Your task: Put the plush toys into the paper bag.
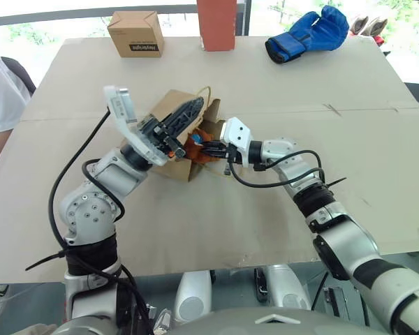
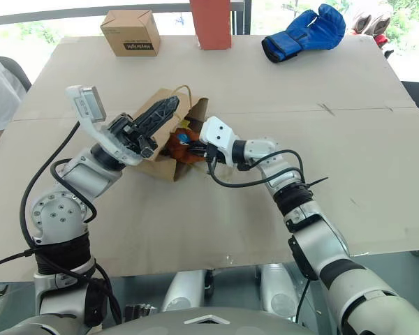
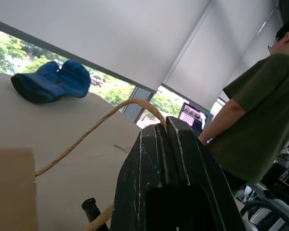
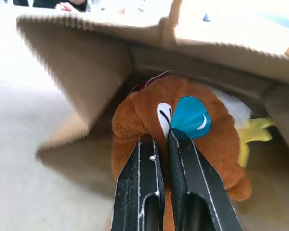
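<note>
The brown plush toy (image 4: 183,139) sits right at the mouth of the paper bag (image 1: 169,112), its blue-and-white face patch turned toward my right wrist camera. My right gripper (image 4: 164,139) is pinching it, the two black fingers (image 4: 139,173) pressed into the fur with just a narrow strip of plush between them. Tucked behind it, deeper inside the bag, I can make out white fluff and a yellow bit (most likely the white plush toy (image 4: 231,108), though most of it is hidden).

The bag lies tilted on its side on the table (image 1: 300,91), its opening facing my right arm. My left gripper (image 1: 188,112) is raised at the bag's upper edge, fingers pressed together on one tan loop handle (image 3: 96,127), which runs out from between the fingertips.

Farther back on the table stand a small cardboard box (image 1: 135,33) with black print and a red upright block (image 1: 216,24); a blue boxing glove (image 1: 309,33) lies near the far right corner. A person in a green shirt (image 3: 253,120) stands beyond the table.
</note>
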`<action>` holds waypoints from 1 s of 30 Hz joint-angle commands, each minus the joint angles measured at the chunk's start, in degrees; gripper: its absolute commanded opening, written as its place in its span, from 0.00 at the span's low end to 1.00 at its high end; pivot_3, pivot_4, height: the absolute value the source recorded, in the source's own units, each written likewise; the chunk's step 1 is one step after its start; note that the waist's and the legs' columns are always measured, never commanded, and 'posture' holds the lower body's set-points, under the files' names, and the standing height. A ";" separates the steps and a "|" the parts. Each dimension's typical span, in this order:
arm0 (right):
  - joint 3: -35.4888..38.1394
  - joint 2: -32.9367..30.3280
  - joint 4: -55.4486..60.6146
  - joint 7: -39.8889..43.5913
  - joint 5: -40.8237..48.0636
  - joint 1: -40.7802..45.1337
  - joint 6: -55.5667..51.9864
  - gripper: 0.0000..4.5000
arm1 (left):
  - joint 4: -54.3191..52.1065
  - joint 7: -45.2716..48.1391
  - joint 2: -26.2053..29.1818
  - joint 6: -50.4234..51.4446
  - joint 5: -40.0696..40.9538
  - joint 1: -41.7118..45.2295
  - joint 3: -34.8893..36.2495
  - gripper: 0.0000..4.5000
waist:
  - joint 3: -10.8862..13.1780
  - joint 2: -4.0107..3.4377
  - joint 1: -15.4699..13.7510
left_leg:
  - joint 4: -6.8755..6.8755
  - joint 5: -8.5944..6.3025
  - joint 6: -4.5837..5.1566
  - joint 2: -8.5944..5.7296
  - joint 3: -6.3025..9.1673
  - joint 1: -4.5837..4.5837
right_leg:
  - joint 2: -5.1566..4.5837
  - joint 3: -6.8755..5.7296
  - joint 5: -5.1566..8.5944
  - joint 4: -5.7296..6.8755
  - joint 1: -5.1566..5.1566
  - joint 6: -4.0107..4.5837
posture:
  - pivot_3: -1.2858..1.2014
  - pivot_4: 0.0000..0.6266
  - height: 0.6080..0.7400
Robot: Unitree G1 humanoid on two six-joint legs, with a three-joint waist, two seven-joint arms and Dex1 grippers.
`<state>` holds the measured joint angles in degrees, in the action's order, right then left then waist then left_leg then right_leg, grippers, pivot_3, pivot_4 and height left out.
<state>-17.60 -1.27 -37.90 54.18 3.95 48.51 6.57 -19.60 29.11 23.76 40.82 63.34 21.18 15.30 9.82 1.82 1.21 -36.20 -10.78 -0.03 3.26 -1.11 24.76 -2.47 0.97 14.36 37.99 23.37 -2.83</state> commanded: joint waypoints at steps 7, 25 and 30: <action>-2.95 7.06 -7.94 -1.15 -4.88 5.46 8.39 0.01 | -2.28 -0.26 -0.64 0.94 2.69 0.75 -0.92 0.00 | 0.00 0.00 -0.23 | 0.00 0.00 0.00 0.00 0.00 0.01 | 0.00 0.00 0.00 -0.01 0.00 0.00 | 0.52 0.24 1.00; -1.70 -0.80 13.16 -2.82 -6.59 -3.84 -7.51 0.65 | -0.63 -5.45 -0.01 0.06 8.39 -1.65 5.92 0.00 | 0.00 -0.01 -0.44 | -0.02 0.00 -0.01 -0.01 0.01 0.04 | -0.07 -0.03 0.00 -0.02 0.00 0.01 | 0.52 0.24 1.00; 0.74 -5.83 38.64 -2.50 -0.89 -11.53 -29.38 0.65 | 1.33 -4.69 0.66 0.30 10.33 -0.48 7.63 0.00 | 0.00 -0.01 -0.38 | -0.01 0.00 -0.01 0.00 0.02 0.02 | -0.06 -0.05 0.00 0.01 0.01 0.01 | 0.52 0.24 1.00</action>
<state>-19.09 -6.69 -7.92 51.76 -0.23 37.67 -16.55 -17.93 23.63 23.53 41.80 71.96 19.65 21.36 9.82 1.81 0.83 -36.20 -10.78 -0.04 3.26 -1.09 24.78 -2.53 0.92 14.37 38.00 23.38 -2.82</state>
